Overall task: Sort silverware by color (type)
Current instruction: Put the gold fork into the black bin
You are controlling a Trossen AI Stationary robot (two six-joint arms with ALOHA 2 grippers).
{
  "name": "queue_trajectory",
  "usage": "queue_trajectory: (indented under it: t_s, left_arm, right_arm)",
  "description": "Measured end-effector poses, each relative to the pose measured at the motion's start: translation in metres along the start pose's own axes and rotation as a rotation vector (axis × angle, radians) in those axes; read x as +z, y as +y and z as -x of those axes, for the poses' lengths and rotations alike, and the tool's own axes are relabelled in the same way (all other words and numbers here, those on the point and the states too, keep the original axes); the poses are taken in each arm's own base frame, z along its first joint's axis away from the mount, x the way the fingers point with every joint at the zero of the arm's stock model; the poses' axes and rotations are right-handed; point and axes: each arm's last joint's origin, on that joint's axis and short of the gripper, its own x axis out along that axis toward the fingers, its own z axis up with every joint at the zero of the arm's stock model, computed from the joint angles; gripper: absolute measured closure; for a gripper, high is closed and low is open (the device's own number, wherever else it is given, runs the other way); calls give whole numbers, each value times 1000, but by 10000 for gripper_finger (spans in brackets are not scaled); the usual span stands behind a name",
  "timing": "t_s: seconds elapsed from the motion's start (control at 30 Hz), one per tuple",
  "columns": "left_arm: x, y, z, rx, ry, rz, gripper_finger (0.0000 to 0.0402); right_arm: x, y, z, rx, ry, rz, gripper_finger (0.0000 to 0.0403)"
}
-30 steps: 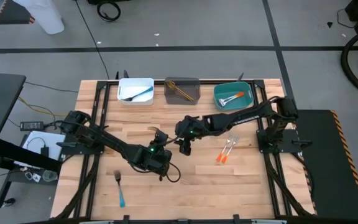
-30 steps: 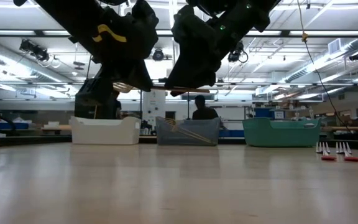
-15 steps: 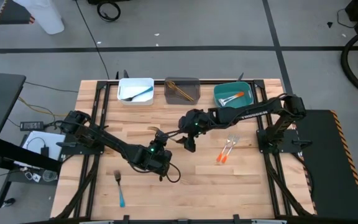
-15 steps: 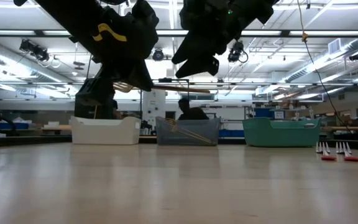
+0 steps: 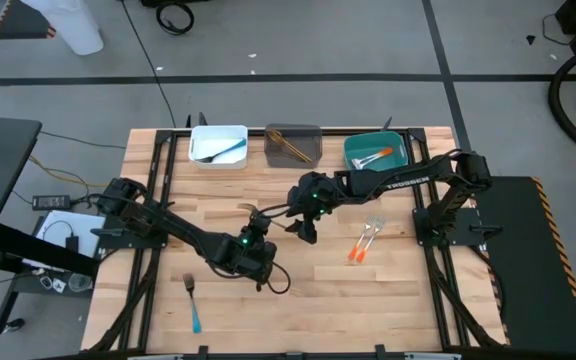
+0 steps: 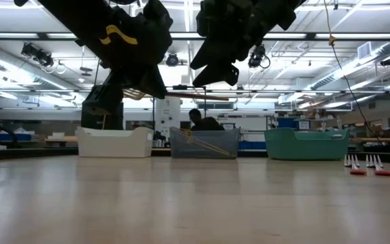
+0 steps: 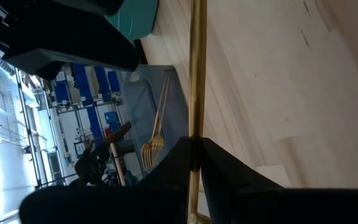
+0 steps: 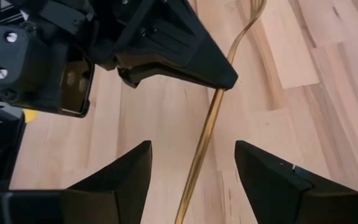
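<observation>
The left gripper (image 5: 255, 222) pinches a gold utensil (image 8: 211, 127) above mid-table while the right gripper (image 8: 191, 180) straddles it part open, so a handover could drop it if the left releases early.

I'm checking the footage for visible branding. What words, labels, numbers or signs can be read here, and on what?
Right arm: white lettering along the link, too small to read.
Left arm: a yellow mark, no letters legible.
White bin, grey bin, teal bin: no text visible.
Nothing else readable.
</observation>
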Motion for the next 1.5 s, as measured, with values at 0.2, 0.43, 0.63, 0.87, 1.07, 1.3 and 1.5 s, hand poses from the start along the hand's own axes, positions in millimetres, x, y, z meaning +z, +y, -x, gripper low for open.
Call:
queue_trajectory:
  t_s: [0.2, 0.43, 0.63, 0.87, 1.07, 1.3, 1.5]
  left_arm:
    - [2, 0, 4, 30, -3, -31, 368]
    - [6, 0, 6, 43, -25, -54, 368]
    - [7, 2, 7, 77, -15, -77, 368]
    - [8, 3, 7, 86, -16, -76, 368]
    - [9, 5, 6, 97, -21, -71, 368]
    - [10, 5, 6, 100, -23, -62, 368]
    - [10, 5, 6, 101, -25, -60, 368]
  right_arm:
    - [0, 0, 0, 1, 5, 0, 163]
    - [-1, 0, 0, 0, 5, -2, 163]
    - [-2, 2, -1, 4, 8, -6, 163]
    - [-3, 2, -2, 2, 13, -21, 163]
    - [-4, 2, -2, 1, 18, -25, 163]
    - [-5, 2, -2, 0, 30, -35, 163]
    - [-5, 2, -3, 1, 31, -35, 163]
